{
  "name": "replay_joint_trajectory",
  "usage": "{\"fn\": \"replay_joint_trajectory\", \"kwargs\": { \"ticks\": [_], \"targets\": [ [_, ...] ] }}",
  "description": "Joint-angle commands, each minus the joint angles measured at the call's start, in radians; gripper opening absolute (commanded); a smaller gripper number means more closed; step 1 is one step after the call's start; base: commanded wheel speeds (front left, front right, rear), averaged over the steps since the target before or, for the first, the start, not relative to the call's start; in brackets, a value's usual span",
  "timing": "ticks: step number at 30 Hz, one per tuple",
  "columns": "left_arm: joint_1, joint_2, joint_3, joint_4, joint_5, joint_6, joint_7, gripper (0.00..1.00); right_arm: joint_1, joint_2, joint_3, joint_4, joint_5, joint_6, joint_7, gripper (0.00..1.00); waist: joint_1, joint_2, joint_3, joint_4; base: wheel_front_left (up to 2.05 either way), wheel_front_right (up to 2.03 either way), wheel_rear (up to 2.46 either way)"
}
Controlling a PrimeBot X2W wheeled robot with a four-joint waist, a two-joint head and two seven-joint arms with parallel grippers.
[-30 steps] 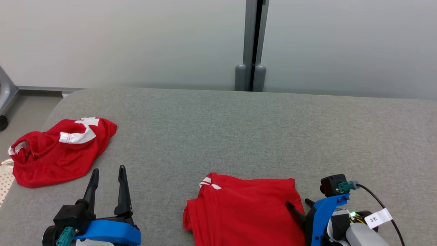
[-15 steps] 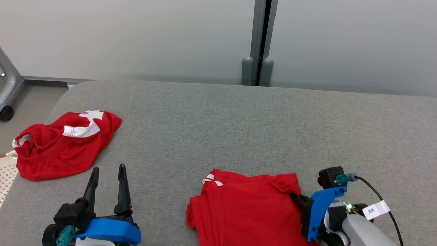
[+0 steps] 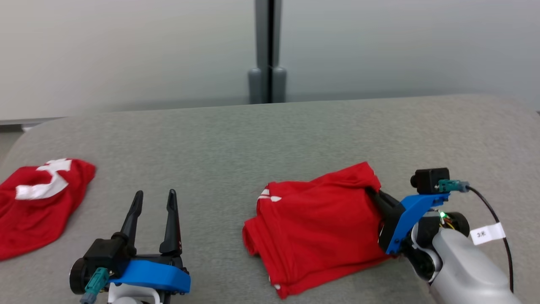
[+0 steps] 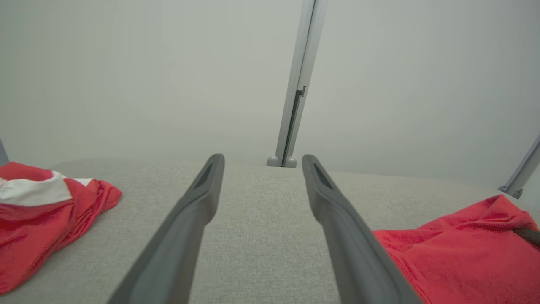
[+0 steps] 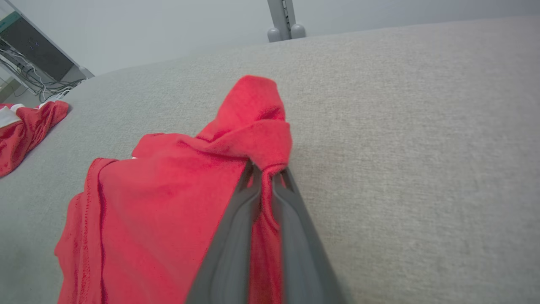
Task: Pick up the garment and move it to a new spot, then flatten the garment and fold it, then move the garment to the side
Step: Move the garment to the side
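The folded red garment (image 3: pixel 320 223) lies on the grey surface (image 3: pixel 236 139), its far corner pinched in the right gripper (image 5: pixel 265 177) (the left gripper (image 3: pixel 154 196) is spread, holding nothing); folding looks done, leaving only the move aside
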Motion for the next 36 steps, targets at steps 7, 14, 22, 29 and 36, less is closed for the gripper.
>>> {"fn": "replay_joint_trajectory", "kwargs": {
  "ticks": [7,14,22,29,36],
  "targets": [
    [-0.040,0.005,-0.046,0.002,0.007,-0.007,-0.003,1.00,-0.079,-0.048,-0.037,0.008,0.087,0.000,-0.056,0.00,0.0000,-0.0001,0.022,-0.140,0.00,0.00,0.00],
    [-0.092,0.018,-0.091,0.000,0.010,-0.010,-0.001,1.00,-0.146,-0.090,-0.065,0.052,0.111,0.000,-0.112,0.00,0.0000,-0.0001,0.099,-0.225,0.00,0.00,0.00],
    [-0.166,0.049,-0.133,-0.015,0.018,-0.012,0.021,1.00,-0.270,-0.131,-0.072,0.097,0.116,0.000,-0.153,0.00,0.0000,-0.0001,0.218,-0.245,0.00,0.00,0.00],
    [-0.212,0.075,-0.146,-0.028,0.020,-0.012,0.033,1.00,-0.435,-0.164,-0.122,0.230,0.072,0.000,-0.214,0.00,0.0000,-0.0001,0.311,-0.219,0.00,0.00,0.00],
    [-0.238,0.087,-0.148,-0.023,0.015,-0.010,0.029,1.00,-0.565,-0.167,-0.145,0.397,-0.020,0.000,-0.249,0.00,0.0000,-0.0001,0.356,-0.193,0.00,0.00,0.00]
  ]
}}
